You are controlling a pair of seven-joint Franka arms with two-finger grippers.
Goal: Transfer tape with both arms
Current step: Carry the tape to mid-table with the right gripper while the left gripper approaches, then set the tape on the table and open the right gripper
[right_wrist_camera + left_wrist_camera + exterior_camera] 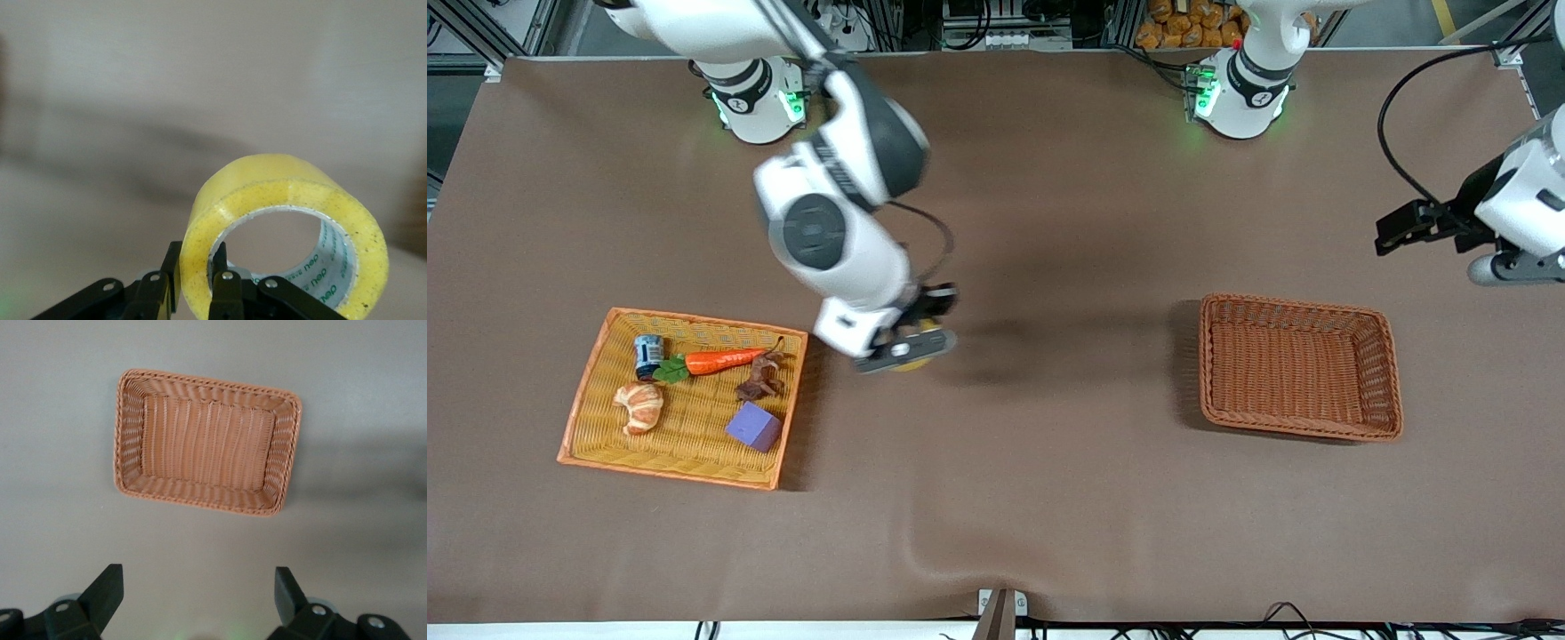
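The tape [287, 200] is a yellowish translucent roll with a wide round hole. My right gripper [197, 257] is shut on its wall, with one finger outside the ring and one inside the hole. In the front view the right gripper [911, 348] holds the tape [914, 362] high over the bare table, between the two baskets. My left gripper [1387, 235] hangs at the left arm's end of the table, above and to one side of the brown basket [1294, 305]. The left gripper [199, 577] is open and holds nothing.
The brown wicker basket [207, 381] has nothing in it. An orange wicker tray [694, 317] toward the right arm's end holds a croissant [639, 406], a carrot [725, 359], a purple cube [754, 427], a small can [648, 354] and a brown scrap [760, 378].
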